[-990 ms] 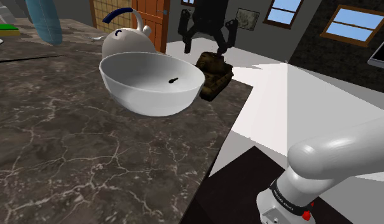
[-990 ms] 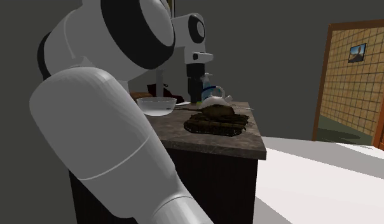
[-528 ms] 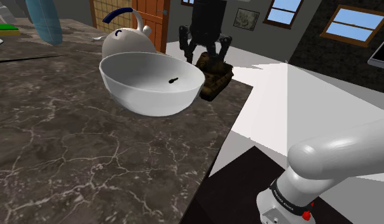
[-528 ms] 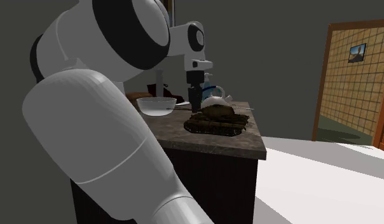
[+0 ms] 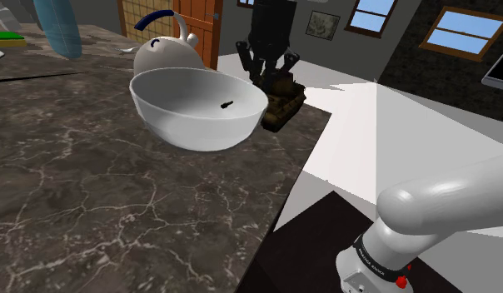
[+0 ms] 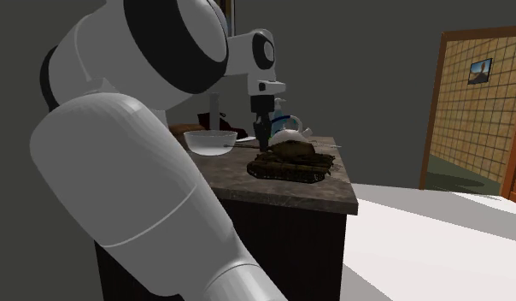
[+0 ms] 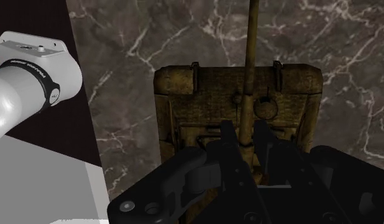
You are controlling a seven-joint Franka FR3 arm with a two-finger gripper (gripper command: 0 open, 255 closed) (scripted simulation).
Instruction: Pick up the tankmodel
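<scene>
Hand (image 5: 271, 73) is down on the tankmodel (image 5: 283, 104), fingers nearly together and pinching the thin gun barrel where it meets the turret; the wrist view shows the hand (image 7: 246, 137) with the barrel between both fingers. Tankmodel (image 7: 203, 102) is olive-brown, flat on its tracks on the table (image 5: 117, 208), near the far corner by the edge, just beside a white bowl (image 5: 196, 108). Bowl has a small black speck (image 5: 227, 105) inside. White teapot (image 5: 162, 50) with a dark blue handle sits behind the bowl.

Table is dark brown marble with pale veins over a dark cabinet base (image 6: 282, 248). Floor (image 5: 391, 141) is white. Room has dark grey walls, an orange wooden door (image 5: 200, 25), blue-sky windows (image 5: 470, 29) and a framed picture (image 5: 323, 23). The second exterior view shows a wood-framed doorway (image 6: 470, 111) with a tiled wall beyond.

White arm (image 7: 32, 76) has a black band with white lettering, too small to read.
</scene>
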